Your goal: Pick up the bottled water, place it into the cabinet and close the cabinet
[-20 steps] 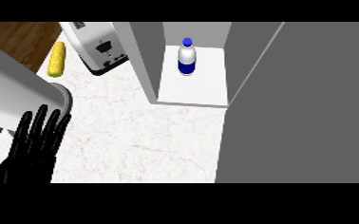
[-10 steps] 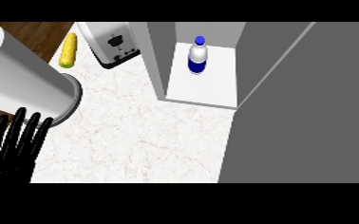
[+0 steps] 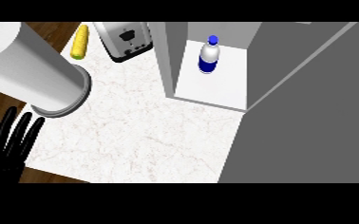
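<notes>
The bottled water (image 3: 208, 54), clear with a blue label and blue cap, stands upright on the white floor of the cabinet (image 3: 210, 89) at the upper middle. The cabinet's grey door (image 3: 301, 118) hangs open and fills the right side. My left hand (image 3: 17, 140) shows at the lower left edge, black, fingers straight and pointing up, open and holding nothing, far from the bottle. My right hand does not show.
A large pale grey cylinder (image 3: 35, 69) reaches in from the upper left above the hand. A silver toaster (image 3: 126, 40) and a yellow corn cob (image 3: 80, 42) lie at the back left of the white marble counter (image 3: 140, 133).
The bottle, cabinet and toaster have slid rightward in the picture. The grey cylinder has come further in at the upper left. My left hand sits lower and closer to the left edge.
</notes>
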